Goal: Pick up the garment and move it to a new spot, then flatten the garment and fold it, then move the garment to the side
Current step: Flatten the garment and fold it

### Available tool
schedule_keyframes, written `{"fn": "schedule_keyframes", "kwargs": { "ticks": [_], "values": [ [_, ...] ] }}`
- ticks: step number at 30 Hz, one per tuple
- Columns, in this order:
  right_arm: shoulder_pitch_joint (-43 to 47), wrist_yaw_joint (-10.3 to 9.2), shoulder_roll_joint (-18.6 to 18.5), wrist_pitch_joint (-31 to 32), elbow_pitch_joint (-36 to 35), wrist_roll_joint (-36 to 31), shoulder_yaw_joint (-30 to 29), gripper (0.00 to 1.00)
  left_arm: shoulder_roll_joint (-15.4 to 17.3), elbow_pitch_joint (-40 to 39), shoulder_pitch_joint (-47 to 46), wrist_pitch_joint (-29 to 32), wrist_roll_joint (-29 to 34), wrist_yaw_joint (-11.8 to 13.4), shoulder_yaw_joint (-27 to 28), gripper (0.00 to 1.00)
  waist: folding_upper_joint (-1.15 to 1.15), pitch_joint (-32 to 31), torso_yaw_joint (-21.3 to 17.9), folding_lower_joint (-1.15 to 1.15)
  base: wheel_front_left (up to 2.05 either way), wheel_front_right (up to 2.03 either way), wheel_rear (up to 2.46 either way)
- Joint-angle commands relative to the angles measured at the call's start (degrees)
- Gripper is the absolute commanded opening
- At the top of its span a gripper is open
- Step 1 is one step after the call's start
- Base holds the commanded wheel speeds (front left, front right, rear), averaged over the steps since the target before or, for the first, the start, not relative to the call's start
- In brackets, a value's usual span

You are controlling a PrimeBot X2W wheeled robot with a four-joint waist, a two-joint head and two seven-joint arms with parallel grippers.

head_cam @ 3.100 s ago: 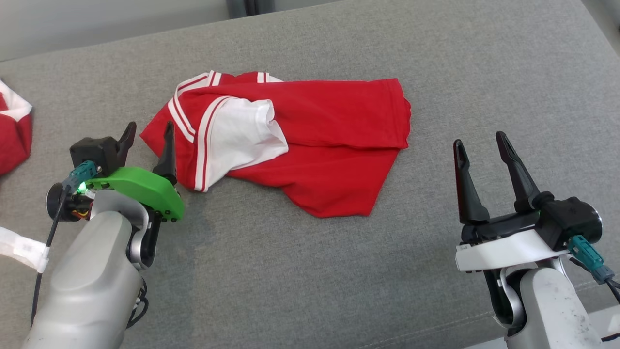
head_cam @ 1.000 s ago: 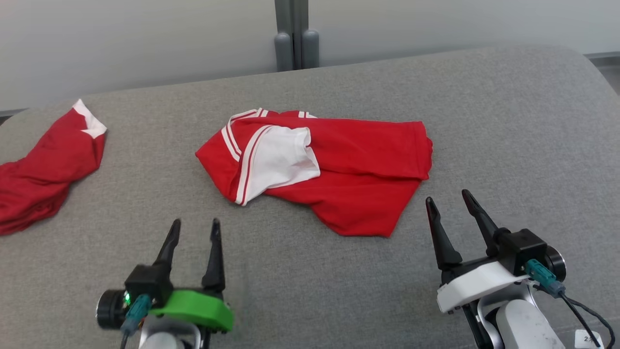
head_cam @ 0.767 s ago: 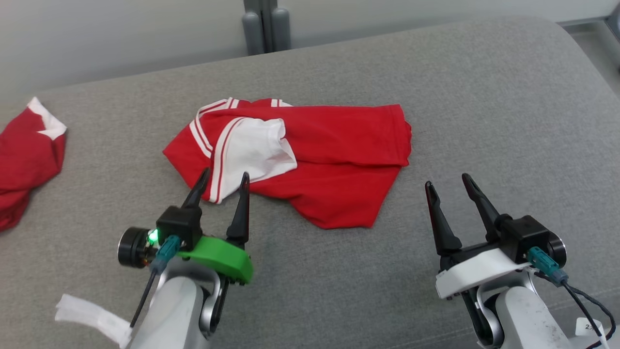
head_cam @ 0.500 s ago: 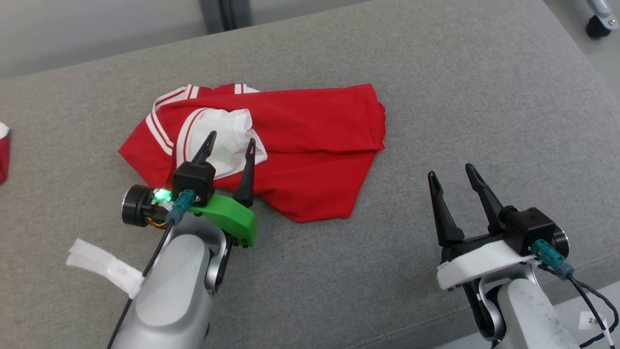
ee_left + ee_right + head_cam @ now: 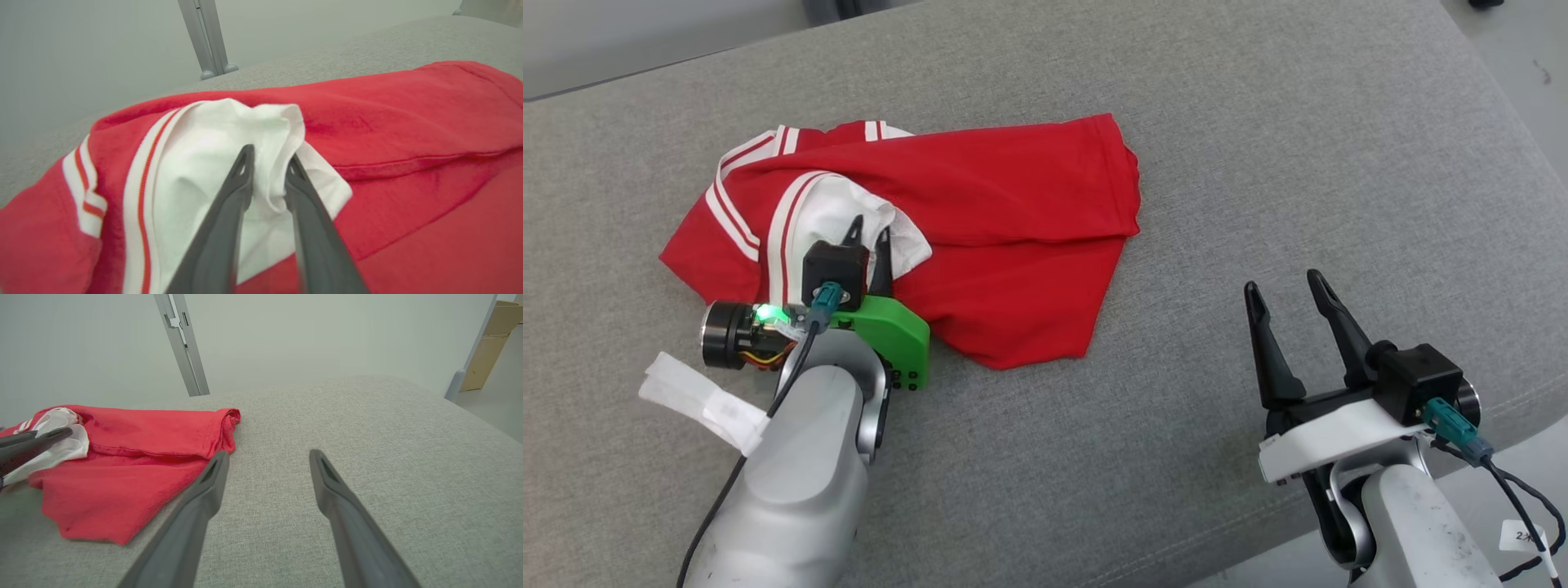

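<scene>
Near the garment's (image 5: 1013, 188) middle, left gripper (image 5: 269, 154) pinches the white fold (image 5: 282, 122), clear in wrist view, wrist-blocked in head view.

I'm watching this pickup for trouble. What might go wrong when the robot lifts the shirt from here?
1. The left gripper has only a thin white fold of the garment between its fingers; the fold might slip free when lifted.
2. The right gripper stands open, away from the garment, so one-point lifting may bunch it.
</scene>
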Motion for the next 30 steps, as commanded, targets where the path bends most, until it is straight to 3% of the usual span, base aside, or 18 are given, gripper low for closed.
{"fn": "schedule_keyframes", "kwargs": {
  "ticks": [1, 10, 16, 25, 30],
  "values": [
    [0.18, -0.04, -0.09, -0.18, 0.09, 0.07, -0.07, 1.0, 0.34, 0.16, -0.62, -0.95, -0.34, -0.17, -0.15, 0.0, -0.01, -0.75, 0.77, 0.0, 0.0, 0.0, 0.0],
    [2.03, -0.04, -0.11, -0.18, 0.61, -1.18, -0.91, 1.0, 1.73, -4.16, 3.05, -3.63, -1.79, -2.74, -1.39, 0.0, -0.01, -4.58, 4.93, 0.0, 0.0, 0.0, 0.0],
    [3.39, -0.04, -0.1, -0.18, 1.03, -1.38, -1.1, 1.0, 8.63, -14.07, 7.83, -2.73, -1.39, -6.3, -1.89, 0.0, -0.01, -7.16, 8.38, 0.0, 0.0, 0.0, 0.0],
    [3.86, -0.04, -0.13, -0.18, 1.17, -1.49, -0.88, 1.0, 21.85, -34.53, 17.81, 7.66, -1.95, -9.29, -0.48, 0.0, -0.01, -8.23, 10.72, 0.0, 0.0, 0.0, 0.0],
    [3.37, -0.04, -0.12, -0.18, 1.17, -1.7, -1.03, 1.0, 22.7, -41.35, 24.05, 11.54, -3.14, -9.83, -2.61, 0.0, -0.01, -7.58, 10.68, 0.0, 0.0, 0.0, 0.0]
  ]
}}
